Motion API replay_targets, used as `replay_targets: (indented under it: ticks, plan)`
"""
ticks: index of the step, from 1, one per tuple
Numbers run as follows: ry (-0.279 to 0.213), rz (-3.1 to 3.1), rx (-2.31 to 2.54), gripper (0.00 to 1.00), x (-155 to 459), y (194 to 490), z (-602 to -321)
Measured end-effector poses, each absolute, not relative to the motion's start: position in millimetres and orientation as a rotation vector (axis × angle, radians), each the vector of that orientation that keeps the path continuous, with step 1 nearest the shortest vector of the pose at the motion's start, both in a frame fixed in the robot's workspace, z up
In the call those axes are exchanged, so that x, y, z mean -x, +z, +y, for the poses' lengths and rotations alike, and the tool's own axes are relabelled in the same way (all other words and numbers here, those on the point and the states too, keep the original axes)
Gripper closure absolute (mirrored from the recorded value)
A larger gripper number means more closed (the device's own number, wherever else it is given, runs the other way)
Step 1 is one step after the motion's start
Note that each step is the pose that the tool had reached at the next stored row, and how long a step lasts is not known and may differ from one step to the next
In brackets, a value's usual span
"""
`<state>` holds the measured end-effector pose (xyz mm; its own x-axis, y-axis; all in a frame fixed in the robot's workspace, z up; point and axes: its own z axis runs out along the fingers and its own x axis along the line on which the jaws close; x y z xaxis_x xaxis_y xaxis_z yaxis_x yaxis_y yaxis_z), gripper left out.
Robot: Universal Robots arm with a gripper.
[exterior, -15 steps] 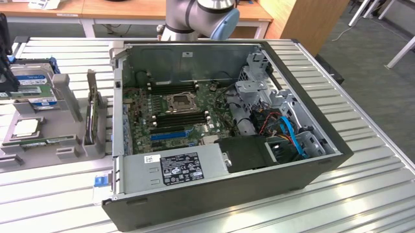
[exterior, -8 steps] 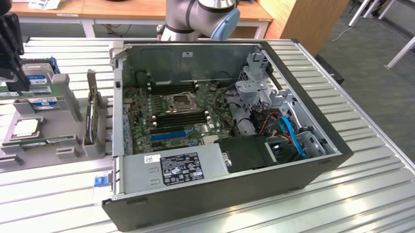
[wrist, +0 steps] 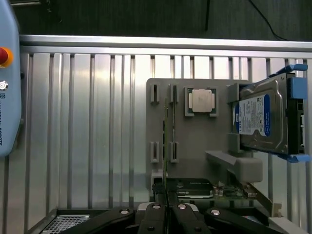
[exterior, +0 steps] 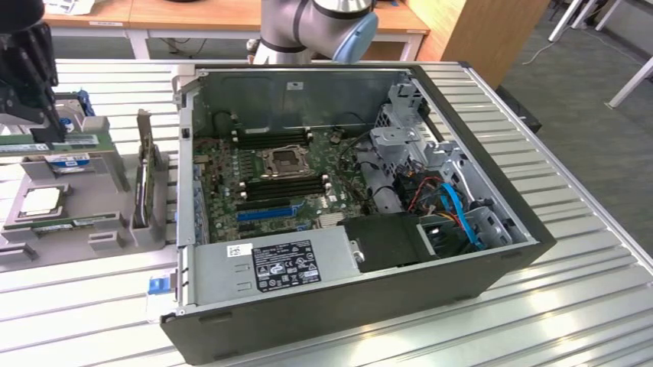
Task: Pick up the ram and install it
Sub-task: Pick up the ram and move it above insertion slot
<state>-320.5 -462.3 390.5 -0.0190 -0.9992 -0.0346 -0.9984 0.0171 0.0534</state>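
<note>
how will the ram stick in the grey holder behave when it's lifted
The ram looks like a thin flat board, so probably stiff and light. Standing on edge in the holder, it may tip once freed.

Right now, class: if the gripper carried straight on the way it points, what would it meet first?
Probably the ram, standing on edge in the grey tray: its thin top edge runs in line with the shut gripper. Depth is unclear, so treat this as likely.
</note>
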Motion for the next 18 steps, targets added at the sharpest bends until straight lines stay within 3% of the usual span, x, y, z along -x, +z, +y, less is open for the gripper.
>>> replay_targets:
  ticks: [18]
  plan:
    - [-0.108,-2.226,-2.186,0.89,283.2,390.5,-462.3]
